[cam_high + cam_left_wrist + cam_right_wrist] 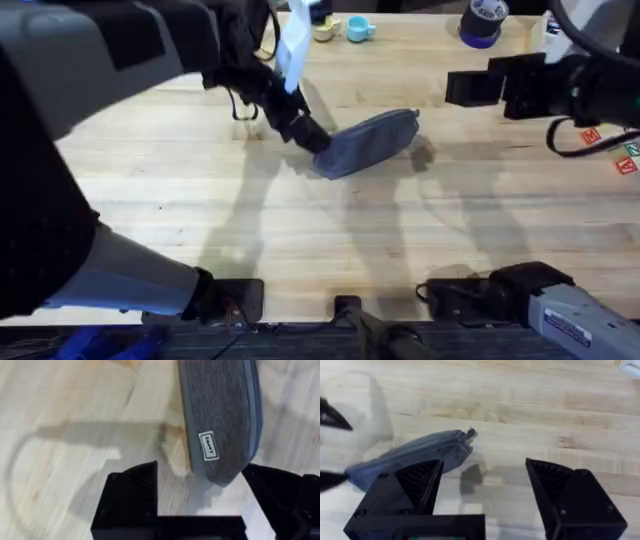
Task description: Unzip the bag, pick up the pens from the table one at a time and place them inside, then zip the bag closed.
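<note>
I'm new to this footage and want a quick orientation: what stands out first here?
The grey bag lies slanted mid-table on the pale planks. The left end effector is at the bag's lower-left end, fingers open on either side of that end. The right end effector hovers open off to the bag's right, facing its zipper end.

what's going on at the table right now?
The left pincer is open around the near end of the grey pouch, which lies on the wooden table. The right pincer hangs open above the table off the pouch's other end, holding nothing.
</note>
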Controlling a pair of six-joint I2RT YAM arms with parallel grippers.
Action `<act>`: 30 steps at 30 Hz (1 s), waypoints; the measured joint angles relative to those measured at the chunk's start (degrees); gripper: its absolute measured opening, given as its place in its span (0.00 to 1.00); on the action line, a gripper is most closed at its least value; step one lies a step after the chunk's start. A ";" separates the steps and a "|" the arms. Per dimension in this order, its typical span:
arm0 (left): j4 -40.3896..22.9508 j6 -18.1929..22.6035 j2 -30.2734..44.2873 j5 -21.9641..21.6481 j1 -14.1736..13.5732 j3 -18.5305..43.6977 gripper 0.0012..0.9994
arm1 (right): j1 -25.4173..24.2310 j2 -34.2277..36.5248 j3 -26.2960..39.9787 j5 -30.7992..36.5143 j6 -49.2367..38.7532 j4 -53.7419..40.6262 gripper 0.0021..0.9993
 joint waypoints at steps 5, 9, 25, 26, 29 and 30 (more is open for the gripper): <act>-7.47 -2.78 -1.14 -1.84 0.00 7.58 1.00 | 0.04 -2.43 0.00 0.00 -0.98 -1.00 1.00; -15.24 -3.64 -4.12 -4.97 0.00 13.21 1.00 | 0.04 -3.36 0.00 0.00 -1.33 -1.11 1.00; -30.12 -9.29 -20.32 -18.84 0.00 23.07 1.00 | 0.04 -3.42 0.00 0.00 -1.37 -1.69 1.00; -30.12 -9.56 -21.08 -19.64 0.00 23.10 1.00 | 0.04 -3.42 0.00 0.00 -1.37 -1.72 1.00; -30.17 -10.02 -22.09 -21.39 0.00 23.27 1.00 | 0.04 -3.40 0.00 0.00 -1.37 -1.72 1.00; -30.21 -10.10 -22.09 -21.69 0.00 23.27 1.00 | 0.04 -3.41 0.00 0.00 -1.37 -1.73 1.00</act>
